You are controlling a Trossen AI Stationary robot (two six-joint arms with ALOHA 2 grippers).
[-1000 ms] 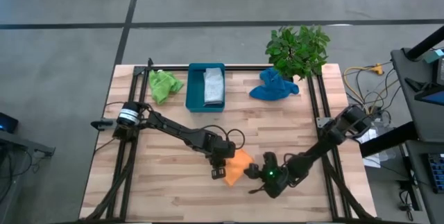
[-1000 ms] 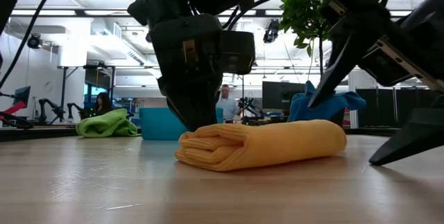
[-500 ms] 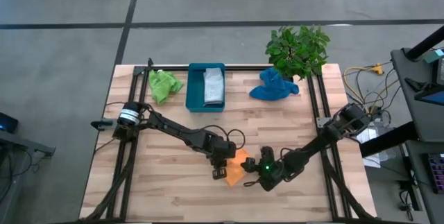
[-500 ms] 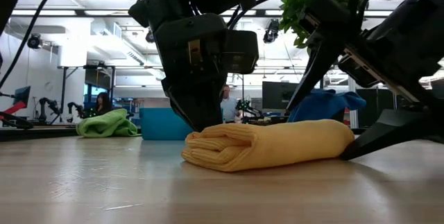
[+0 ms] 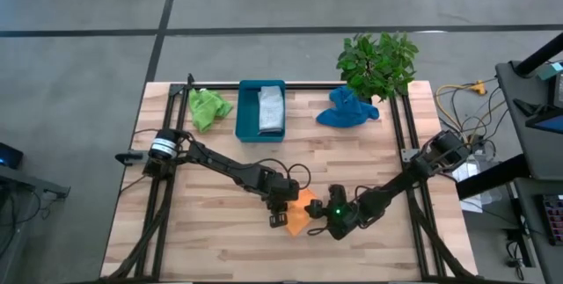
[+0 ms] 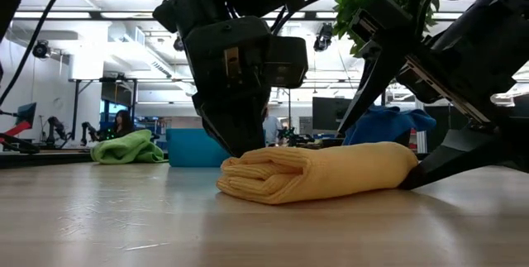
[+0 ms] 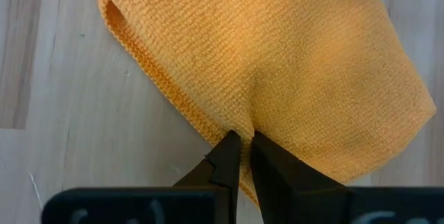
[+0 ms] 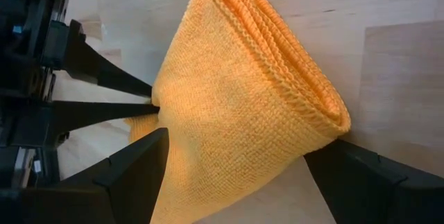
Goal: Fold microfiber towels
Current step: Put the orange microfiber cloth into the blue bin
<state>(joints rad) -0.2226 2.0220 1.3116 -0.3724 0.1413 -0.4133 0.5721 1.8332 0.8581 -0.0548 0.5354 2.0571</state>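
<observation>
Orange towel [image 6: 318, 172] lies folded on the near tabletop [image 5: 211, 222]. We note the left gripper [image 7: 241, 156], jaws pressed together, pinching its edge, likely pinning the fold. The right gripper [image 8: 236, 172], jaws spread, straddles the bundle, seemingly ready to clamp it.

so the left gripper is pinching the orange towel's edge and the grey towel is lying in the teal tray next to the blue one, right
Not quite: the grey towel lies alone in the teal tray. The high view shows the blue towel on the table by the plant. The left gripper does pinch the orange towel.
</observation>
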